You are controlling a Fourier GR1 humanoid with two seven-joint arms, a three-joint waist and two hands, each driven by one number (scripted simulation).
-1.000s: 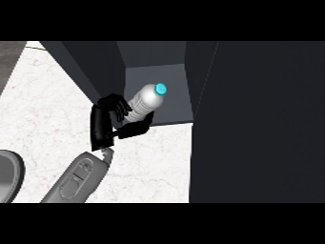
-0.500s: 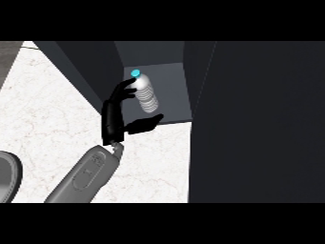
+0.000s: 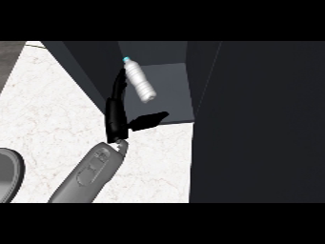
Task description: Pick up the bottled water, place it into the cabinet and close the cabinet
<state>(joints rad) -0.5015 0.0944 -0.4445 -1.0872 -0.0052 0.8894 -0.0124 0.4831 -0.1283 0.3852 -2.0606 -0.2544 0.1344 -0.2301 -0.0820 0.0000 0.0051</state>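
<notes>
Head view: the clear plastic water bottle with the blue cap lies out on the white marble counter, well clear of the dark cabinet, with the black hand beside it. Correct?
Not quite. The head view shows the clear plastic water bottle with the blue cap inside the open dark cabinet, not out on the white marble counter. The black left hand is indeed beside it, fingers extended along it and thumb spread away.

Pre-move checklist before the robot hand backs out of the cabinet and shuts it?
1. Bottled water inside the cabinet opening: ok.
2. Bottle settled on the cabinet floor: cannot tell; it leans with its blue cap up.
3. Left robot hand released: ok, fingers straight alongside the bottle, thumb spread away.
4. Hand clear of the bottle: not ok, fingertips lie against its side.
5. Cabinet door position: cannot tell; a dark panel fills the right.
6. Right robot hand: not in view.
</notes>
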